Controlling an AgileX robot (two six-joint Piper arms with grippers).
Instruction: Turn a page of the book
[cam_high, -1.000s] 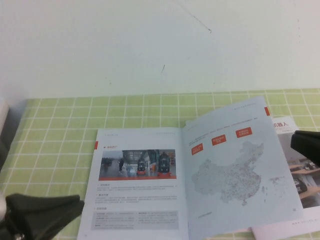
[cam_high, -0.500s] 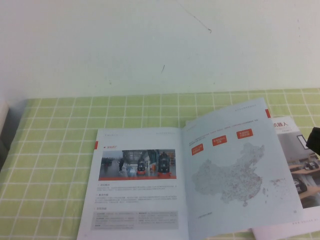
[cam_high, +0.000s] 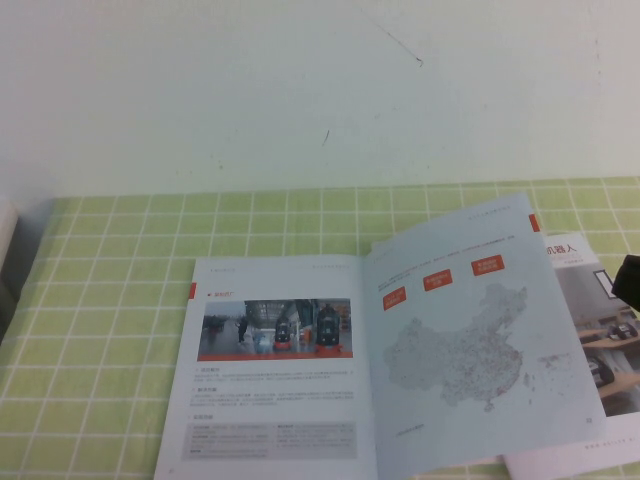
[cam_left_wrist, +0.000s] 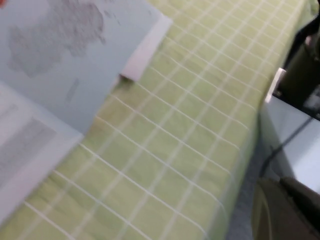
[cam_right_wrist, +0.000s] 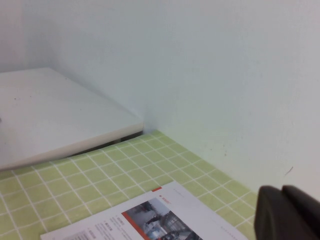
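Note:
The book (cam_high: 300, 400) lies open on the green checked cloth (cam_high: 100, 300). The page (cam_high: 275, 330) lies flat on the left, its back up with a wide red-banded photo. The right-hand leaf (cam_high: 470, 350) shows a grey dotted map, its outer edge slightly raised. My right gripper (cam_high: 630, 282) is a dark shape at the right edge of the high view, off the book; in the right wrist view (cam_right_wrist: 282, 192) its fingers are together and empty. My left gripper (cam_left_wrist: 280, 182) shows only in the left wrist view, shut, beyond the table's edge. The map leaf (cam_left_wrist: 60, 50) shows there too.
Another booklet (cam_high: 590, 330) with an office photo lies under the map leaf at the right. A white flat slab (cam_right_wrist: 50, 115) stands at the table's left end by the wall. Dark equipment (cam_left_wrist: 300, 65) sits past the table edge.
My left gripper has left the lower left of the high view. My right gripper has drawn back to the right edge. The book lies as before.

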